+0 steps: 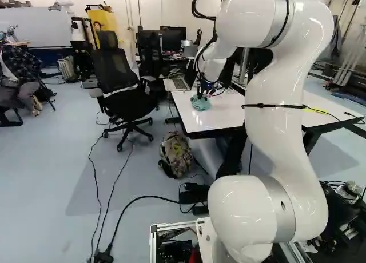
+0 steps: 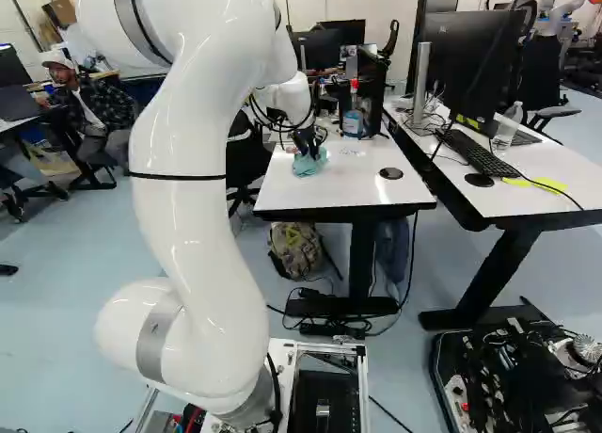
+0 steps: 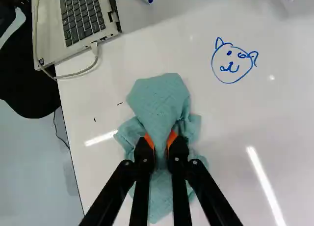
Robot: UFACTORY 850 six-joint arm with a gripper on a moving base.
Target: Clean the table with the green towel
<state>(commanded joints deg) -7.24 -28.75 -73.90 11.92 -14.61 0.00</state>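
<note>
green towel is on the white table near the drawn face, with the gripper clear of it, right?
No, the green towel is on the white table near the drawn face, but the gripper is shut on it, as the wrist view shows.

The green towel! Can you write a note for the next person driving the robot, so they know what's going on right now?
End effector: shut on the green towel, pinching its middle.
Towel: bunched on the white table, near the laptop.
Done: towel gripped.
Left: the blue cat-like drawing and small dark marks probably need wiping.
</note>
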